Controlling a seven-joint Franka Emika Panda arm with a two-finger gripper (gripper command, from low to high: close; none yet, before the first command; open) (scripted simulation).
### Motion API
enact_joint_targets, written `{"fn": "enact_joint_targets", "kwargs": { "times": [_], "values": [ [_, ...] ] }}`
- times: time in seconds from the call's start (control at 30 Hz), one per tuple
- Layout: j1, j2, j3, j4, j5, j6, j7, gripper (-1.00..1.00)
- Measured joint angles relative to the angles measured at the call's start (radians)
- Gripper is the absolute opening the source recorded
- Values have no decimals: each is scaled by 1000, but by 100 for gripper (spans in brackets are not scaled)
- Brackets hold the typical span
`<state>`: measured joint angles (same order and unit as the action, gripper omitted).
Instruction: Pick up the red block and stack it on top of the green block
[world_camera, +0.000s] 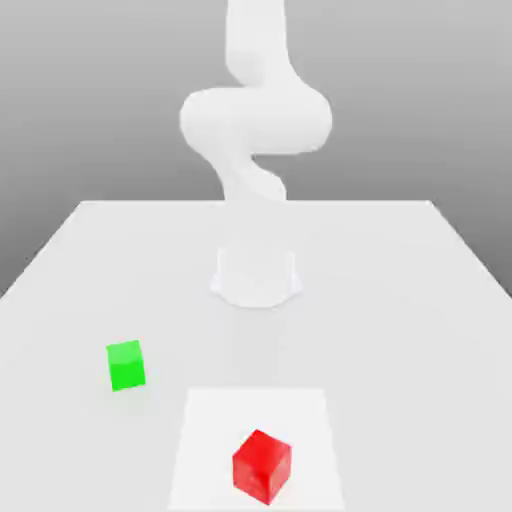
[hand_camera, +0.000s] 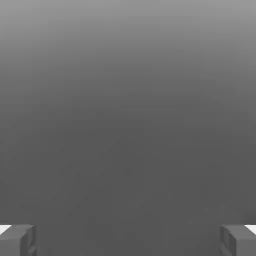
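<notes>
1. Operator, your red block (world_camera: 262, 467) lies low in the exterior view, a glossy cube turned corner-on against a bright white patch (world_camera: 210, 420) of the tabletop.
2. You have the green block (world_camera: 126, 366) well apart from it, toward the exterior view's left and farther up that view, outside the patch, on the plain surface.
3. Your gripper (hand_camera: 128, 240) has its two grey fingers spread wide apart, seen in the hand view.
4. Your white arm (world_camera: 256, 120) rises from its base (world_camera: 256, 278) on the table, beyond both blocks.
5. Around them you see a smooth, pale table (world_camera: 400, 330) with a straight far edge.
6. Behind it, your room is a soft grey backdrop (world_camera: 420, 100), darker toward the table.
</notes>
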<state>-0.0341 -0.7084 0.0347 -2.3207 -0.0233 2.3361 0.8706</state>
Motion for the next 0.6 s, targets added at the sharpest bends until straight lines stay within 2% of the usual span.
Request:
{"fn": "enact_joint_targets", "kwargs": {
  "times": [0.3, 0.6],
  "values": [
    [-110, 335, 107, -75, -83, 131, 256, 0],
    [-150, 660, 139, -150, -131, 262, 483, 0]
  ]
}}
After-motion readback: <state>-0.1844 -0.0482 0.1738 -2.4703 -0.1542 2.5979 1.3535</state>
